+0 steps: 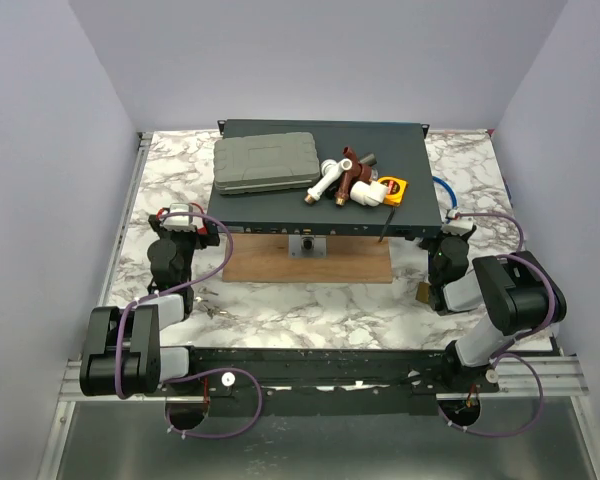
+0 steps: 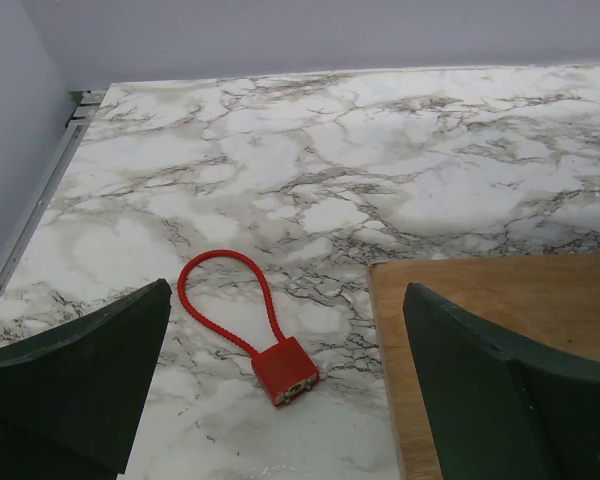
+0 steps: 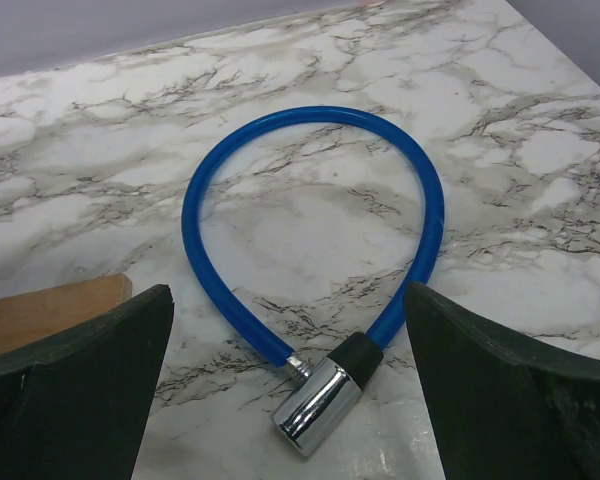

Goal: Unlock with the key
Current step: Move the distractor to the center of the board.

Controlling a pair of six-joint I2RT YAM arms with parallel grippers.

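- The marble table carries everything, with my two arms bolted at its near edge.
- A flat dark equipment chassis stretches across the far middle. It is held up above a wooden board.
- My left jaws stand wide open and hold nothing. They hang low over the table just left of the board, and my dark fingers frame the wrist view on either side.
- My right jaws are also spread wide and empty, low over the table just right of the board, with the fingers well apart.
- A grey moulded case sits on the chassis's left half.
- A blue cable lock lies flat on the table ahead of my right jaws. It is looped into a ring, with its chrome barrel nearest me and between my fingers in the wrist view.
- A red cable padlock lies on the table ahead of my left jaws, near the board's left edge but not touching it. Its thin red loop points away from me.
- White and brown pipe fittings lie heaped on the chassis, right of the case.
- A yellow tape measure sits just beside the fittings.
- A small brass-coloured thing lies on the table by my right jaws, too small to tell what it is.
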